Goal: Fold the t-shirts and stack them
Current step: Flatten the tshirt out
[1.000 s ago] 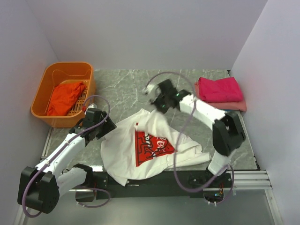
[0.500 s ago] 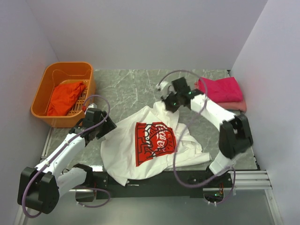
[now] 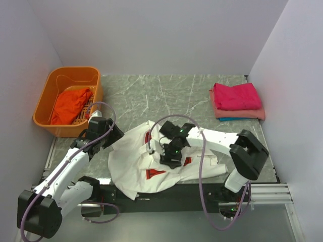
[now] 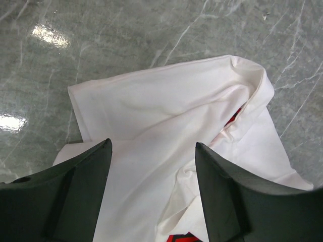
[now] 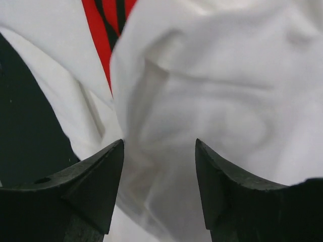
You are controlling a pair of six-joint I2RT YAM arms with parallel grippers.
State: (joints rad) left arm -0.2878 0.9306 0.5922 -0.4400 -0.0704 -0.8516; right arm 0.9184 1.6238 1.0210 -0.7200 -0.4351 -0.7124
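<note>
One orange-red t-shirt lies in the basket at ten o'clock. On the left side of the surface, the left hand, fingers spread, is over the nine o'clock edge of the crumpled white t-shirt. The right hand, likewise spread, hangs over its middle. At two o'clock, a magenta t-shirt tops a folded stack.

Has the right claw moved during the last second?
Yes. The right claw came from near the folded stack toward the near edge, over the white shirt.
</note>
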